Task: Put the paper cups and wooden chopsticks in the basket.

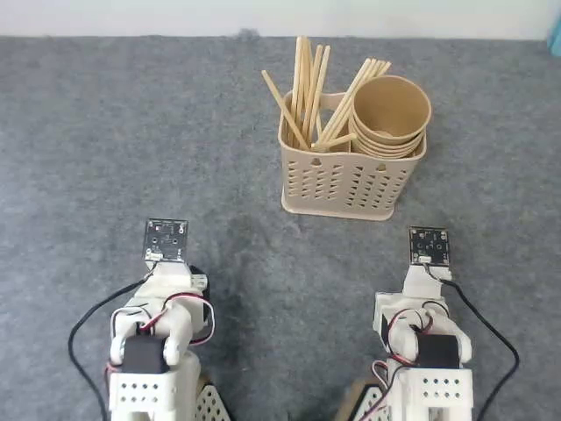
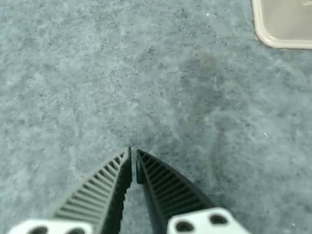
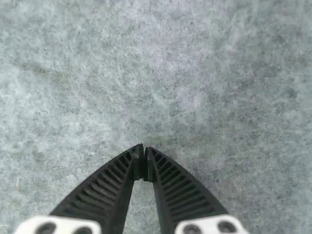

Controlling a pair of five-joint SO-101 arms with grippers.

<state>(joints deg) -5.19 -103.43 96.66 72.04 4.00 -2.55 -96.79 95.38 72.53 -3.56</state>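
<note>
- Grey felt-like mat [image 1: 105,132] covers the table, with a pale strip of wall along the far edge.
- Left arm [image 1: 158,338] sits at the near left, folded back, well apart from the basket.
- Left gripper [image 2: 133,152]: claw narrow, the two ribbed fingers meet at the tips, nothing between them, bare mat under it.
- A rounded beige corner of the basket [image 2: 280,27] shows at the edge of the left wrist view, apart from the claw.
- Basket [image 1: 337,184], beige with slotted walls, stands upright at the far middle of the mat.
- Wooden chopsticks [image 1: 307,83] stand in the basket's left part, fanned out, tips well above the rim; a few lean toward the cups.
- Paper cups [image 1: 392,110], brown and nested in one stack, sit in the basket's right part, mouth up.
- Right arm [image 1: 425,346] sits at the near right, folded back, well apart from the basket.
- Right gripper [image 3: 144,148]: claw narrow, fingertips touching, holding nothing, over bare mat.
</note>
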